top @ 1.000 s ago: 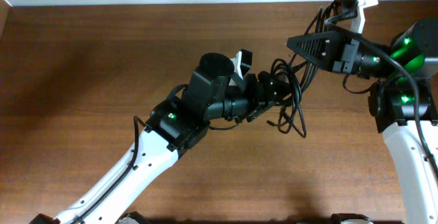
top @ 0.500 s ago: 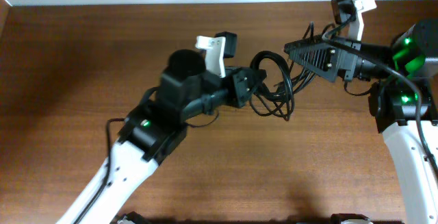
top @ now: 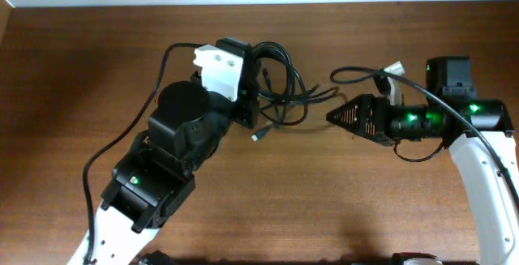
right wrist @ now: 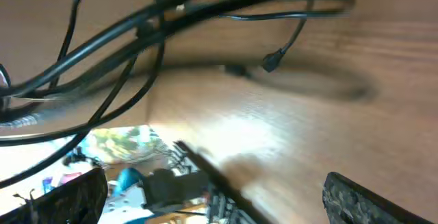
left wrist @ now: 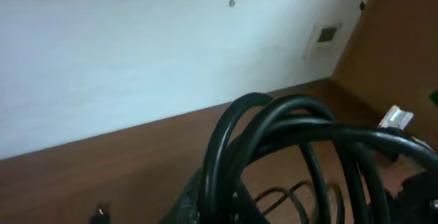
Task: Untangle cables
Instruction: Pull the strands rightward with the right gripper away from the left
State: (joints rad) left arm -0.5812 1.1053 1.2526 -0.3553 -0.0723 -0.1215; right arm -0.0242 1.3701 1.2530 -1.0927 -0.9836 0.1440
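Dark brown wooden table (top: 73, 87), grain running sideways, faintly glossy under soft, even light. Beyond its far edge, a plain white wall (left wrist: 137, 59) with a small pale plate (left wrist: 327, 33) mounted towards the right.

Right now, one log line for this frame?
left gripper: shut on cables | right gripper: open, holding nothing | cables: tangled looped bundle

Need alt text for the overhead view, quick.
Left gripper is shut on the cables, a looped black bundle over the table. Right gripper is open, pointing at the loops from the right.
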